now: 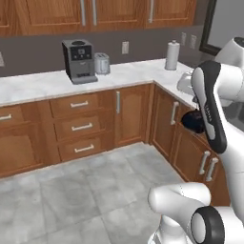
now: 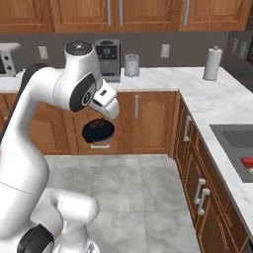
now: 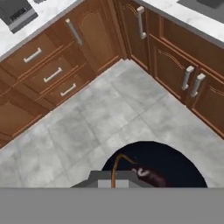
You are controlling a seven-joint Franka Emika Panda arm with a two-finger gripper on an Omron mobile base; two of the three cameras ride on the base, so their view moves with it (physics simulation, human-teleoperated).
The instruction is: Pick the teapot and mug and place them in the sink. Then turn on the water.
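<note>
A: Tool [image 2: 101, 117] state?
B: Closed, jaws together. Fingers hidden behind a dark round shape [image 2: 98, 131] right under the hand. Clamped on it. Probably the teapot, not confirmed.
A: Position?
B: Hanging in the air over the floor [image 2: 148, 197], in front of the lower cabinet doors, well apart from the sink [image 2: 230, 136].
A: Task items?
B: Red patch [image 2: 247, 161] inside the basin at the frame's right edge, too cropped to be sure what it is. Mug location: cannot tell. Water step judged not yet done.
A: Risks from here?
B: A weak grip during a wide swing means a drop onto tiles. Low travel toward the sink could clip the surface [image 2: 207, 104] edge or cabinet handles. Setting down blind in the basin could knock the red-patched item already there.
A: Counts, quick
B: One tool. One dark round shape. One sink. One red patch. One coffee machine [image 2: 107, 58]. One toaster [image 1: 101, 63]. One paper towel roll [image 2: 212, 63], upright in the corner of the surface
</note>
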